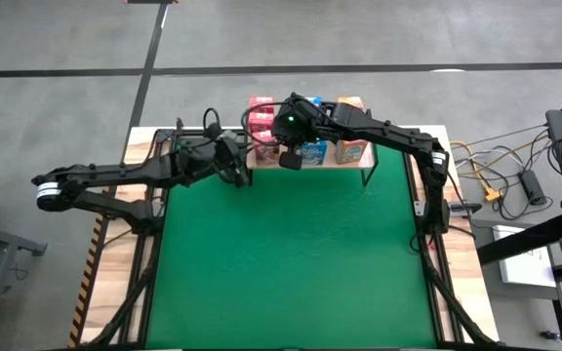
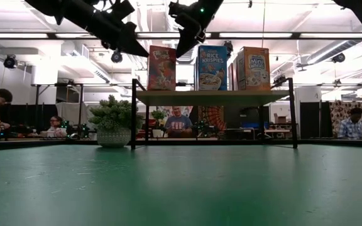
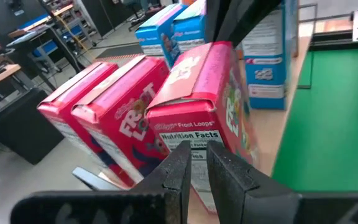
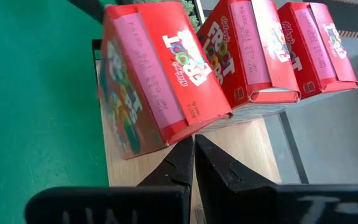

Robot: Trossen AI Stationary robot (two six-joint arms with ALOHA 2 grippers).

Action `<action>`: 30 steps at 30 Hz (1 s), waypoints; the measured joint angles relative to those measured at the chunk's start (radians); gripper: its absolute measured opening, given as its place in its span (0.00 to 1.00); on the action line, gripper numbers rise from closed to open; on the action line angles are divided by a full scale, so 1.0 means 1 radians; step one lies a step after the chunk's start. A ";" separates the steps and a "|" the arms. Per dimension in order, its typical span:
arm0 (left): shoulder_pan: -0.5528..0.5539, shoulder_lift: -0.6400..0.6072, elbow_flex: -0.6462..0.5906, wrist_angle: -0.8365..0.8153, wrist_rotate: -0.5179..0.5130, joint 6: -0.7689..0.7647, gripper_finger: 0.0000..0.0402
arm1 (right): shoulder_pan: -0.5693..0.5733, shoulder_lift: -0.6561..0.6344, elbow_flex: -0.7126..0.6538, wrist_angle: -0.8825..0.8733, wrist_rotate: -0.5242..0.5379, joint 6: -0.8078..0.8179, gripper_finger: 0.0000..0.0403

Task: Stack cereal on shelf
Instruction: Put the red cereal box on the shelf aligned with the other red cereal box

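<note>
Nearest lies the green mat [image 1: 291, 253], bare of boxes. At its far edge stands the shelf [image 2: 215, 96], a light wooden board on thin black legs, carrying the cereal boxes upright in rows. On the left of the board are three pink-red boxes [image 4: 160, 74] reading "Froot Loops"; the nearest one shows a "Nutrition Facts" panel in the left wrist view. In the middle stand the blue boxes [image 2: 212, 67], marked "Rice Krispies", and to the right the orange boxes [image 2: 253, 68], whose print is too small to read.

The left gripper [image 3: 196, 171] hovers just to the left of the nearest pink-red box, its jaws nearly together with a thin gap, pinching nothing. The right gripper [image 4: 193, 163] hangs just to the right of the same box, jaws pressed together and empty.

Beside the shelf's left legs sits a green spiky plant [image 2: 114, 118] in a pot. Beyond, people sit at desks.
</note>
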 joint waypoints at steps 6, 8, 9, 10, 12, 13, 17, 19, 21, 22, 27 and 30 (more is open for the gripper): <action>-0.009 -0.016 0.000 -0.017 -0.003 -0.020 0.09 | 0.000 0.000 0.000 0.001 -0.002 0.001 0.02; -0.009 -0.021 0.000 -0.031 -0.028 -0.026 0.09 | 0.002 0.000 0.000 0.001 -0.005 0.002 0.02; -0.009 -0.024 0.000 -0.038 -0.044 -0.028 0.09 | 0.004 0.000 0.000 0.001 -0.005 0.002 0.02; -0.009 -0.026 0.000 -0.046 -0.055 -0.032 0.09 | 0.005 0.000 0.000 0.002 -0.007 0.002 0.02; -0.009 -0.027 0.000 -0.062 -0.069 -0.035 0.09 | 0.009 0.000 0.000 0.001 -0.022 0.002 0.02; -0.009 -0.027 0.000 -0.069 -0.075 -0.035 0.09 | 0.011 0.000 0.000 0.001 -0.029 0.002 0.02; -0.009 -0.029 0.000 -0.079 -0.081 -0.035 0.09 | 0.016 0.000 0.000 0.001 -0.029 0.002 0.02; -0.009 -0.032 0.000 -0.081 -0.081 -0.038 0.09 | 0.016 0.000 0.000 0.001 -0.029 0.003 0.02; -0.009 -0.039 0.000 -0.081 -0.081 -0.038 0.09 | 0.016 0.000 -0.001 0.001 -0.028 0.009 0.02; -0.009 -0.044 0.000 -0.081 -0.081 -0.039 0.09 | 0.015 0.000 -0.001 0.001 -0.028 0.009 0.02; -0.014 -0.070 0.000 -0.083 -0.081 -0.064 0.09 | 0.015 0.000 -0.005 0.027 -0.027 0.009 0.02; -0.023 -0.084 0.000 -0.091 -0.082 -0.072 0.09 | 0.015 0.000 -0.010 0.043 -0.027 0.008 0.02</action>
